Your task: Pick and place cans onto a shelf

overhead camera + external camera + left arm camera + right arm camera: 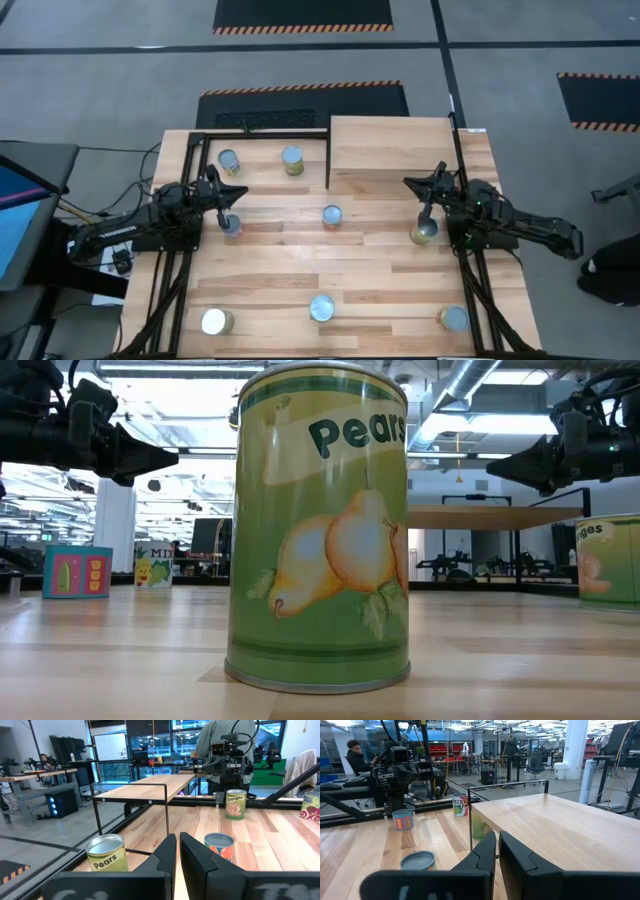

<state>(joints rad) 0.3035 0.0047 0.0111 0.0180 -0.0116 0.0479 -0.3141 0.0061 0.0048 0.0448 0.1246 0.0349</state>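
Cans stand scattered on the plank table; none sits on the shelf. Left claw and right claw, each pressed together and empty, hover above separate cans.

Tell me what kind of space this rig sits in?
Most likely a robotics lab or workshop, open-plan industrial. Hazard-striped floor mats lie on the concrete floor, workbenches with equipment fill the background, and exposed ceiling ducts run overhead. A person sits at a bench.
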